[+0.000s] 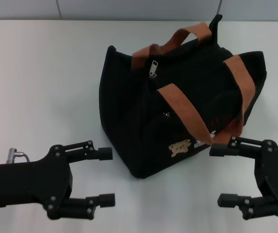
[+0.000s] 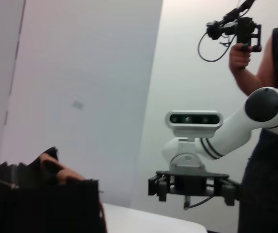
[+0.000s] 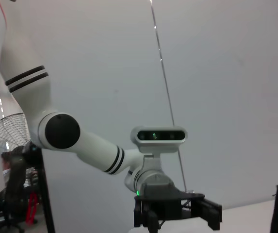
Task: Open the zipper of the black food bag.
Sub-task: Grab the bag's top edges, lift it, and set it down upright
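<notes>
Head view: black food bag (image 1: 177,107) between left hand (image 1: 105,177) and right hand (image 1: 219,174).

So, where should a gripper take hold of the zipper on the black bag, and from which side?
Probably grip the small silver pull tab, which lies flat on top of the black food bag between the brown handles. Come from above, jaws across its narrow width. The open left gripper looks the freer choice; the right gripper, also open, has a handle in its way.

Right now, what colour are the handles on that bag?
Brown, an orange-tan webbing. The handles stand out against the black food bag best in the head view.
</notes>
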Tool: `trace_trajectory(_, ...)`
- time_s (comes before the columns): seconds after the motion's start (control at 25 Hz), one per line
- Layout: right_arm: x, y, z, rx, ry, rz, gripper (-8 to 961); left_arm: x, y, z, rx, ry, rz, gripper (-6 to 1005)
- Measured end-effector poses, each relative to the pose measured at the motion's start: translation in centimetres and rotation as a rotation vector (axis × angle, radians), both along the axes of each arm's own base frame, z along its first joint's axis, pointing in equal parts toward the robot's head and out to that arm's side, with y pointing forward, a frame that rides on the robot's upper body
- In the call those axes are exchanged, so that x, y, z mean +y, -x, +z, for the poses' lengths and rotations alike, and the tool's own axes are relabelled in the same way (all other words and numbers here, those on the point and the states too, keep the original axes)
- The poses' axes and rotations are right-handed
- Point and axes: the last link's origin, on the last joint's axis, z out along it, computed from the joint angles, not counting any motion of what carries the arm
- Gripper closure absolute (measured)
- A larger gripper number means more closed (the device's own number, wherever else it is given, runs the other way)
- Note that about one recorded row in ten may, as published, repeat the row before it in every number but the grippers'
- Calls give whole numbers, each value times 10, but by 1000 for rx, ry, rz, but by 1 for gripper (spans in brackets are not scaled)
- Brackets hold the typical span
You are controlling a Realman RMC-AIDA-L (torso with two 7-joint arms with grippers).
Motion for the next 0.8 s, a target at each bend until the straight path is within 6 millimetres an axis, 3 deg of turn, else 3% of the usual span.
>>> trace_trajectory(0.32,8,-14,13,32,-155,-124,123,18,11,-33,64,-63,162,171)
trace_trajectory(0.56,5,-30,28,75,-299,-243,126,30,8,-48,91,-59,192,170)
trace_trajectory(0.8,5,-34,30,75,-324,-267,128,38,2,-62,96,-34,220,171)
